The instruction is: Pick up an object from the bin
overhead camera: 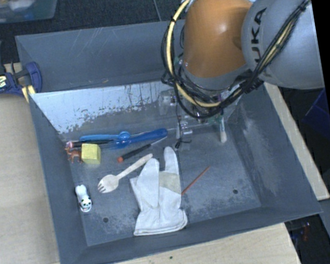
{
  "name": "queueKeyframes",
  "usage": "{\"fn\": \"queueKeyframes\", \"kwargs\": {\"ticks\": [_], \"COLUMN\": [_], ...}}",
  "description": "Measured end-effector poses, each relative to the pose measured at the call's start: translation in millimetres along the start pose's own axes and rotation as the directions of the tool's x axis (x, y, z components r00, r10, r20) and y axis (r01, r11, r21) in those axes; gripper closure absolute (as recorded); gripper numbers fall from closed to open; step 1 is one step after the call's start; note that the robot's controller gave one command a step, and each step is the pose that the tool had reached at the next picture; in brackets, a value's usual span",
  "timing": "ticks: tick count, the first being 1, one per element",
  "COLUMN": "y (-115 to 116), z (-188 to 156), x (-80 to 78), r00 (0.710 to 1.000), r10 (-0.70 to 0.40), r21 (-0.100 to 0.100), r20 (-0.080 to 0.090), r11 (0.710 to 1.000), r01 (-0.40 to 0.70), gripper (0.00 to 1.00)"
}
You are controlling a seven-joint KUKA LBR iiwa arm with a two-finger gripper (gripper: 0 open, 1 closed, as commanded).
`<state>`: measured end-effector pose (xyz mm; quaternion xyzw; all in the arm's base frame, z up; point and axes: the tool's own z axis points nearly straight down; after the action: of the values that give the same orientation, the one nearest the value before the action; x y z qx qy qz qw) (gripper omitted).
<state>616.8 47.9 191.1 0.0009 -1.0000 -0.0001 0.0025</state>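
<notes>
Jaws wide apart, empty; gripper (201,133) just right of long blue plastic tool (122,138), likely light, stiff, slippery: best taken across its narrow shaft

The grey bin (241,175) holds a white glove (157,199), cream fork (125,172), yellow block (90,153), blue tool (125,138) and small white figure (84,198).
</notes>
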Motion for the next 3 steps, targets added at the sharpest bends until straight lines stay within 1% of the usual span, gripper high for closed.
{"fn": "queueKeyframes", "kwargs": {"ticks": [1, 2, 3], "y": [0, 28, 23], "z": [-5, 58, 62], "x": [-1.7, -10.7, -11.9], "r00": [1.0, 0.989, 0.993], "r10": [0.001, -0.147, -0.121], "r21": [0.0, 0.0, 0.001], "r20": [0.009, 0.004, 0.007], "r11": [1.0, 0.989, 0.993], "r01": [-0.001, 0.147, 0.121], "gripper": [0.0, 0.0, 0.0]}}
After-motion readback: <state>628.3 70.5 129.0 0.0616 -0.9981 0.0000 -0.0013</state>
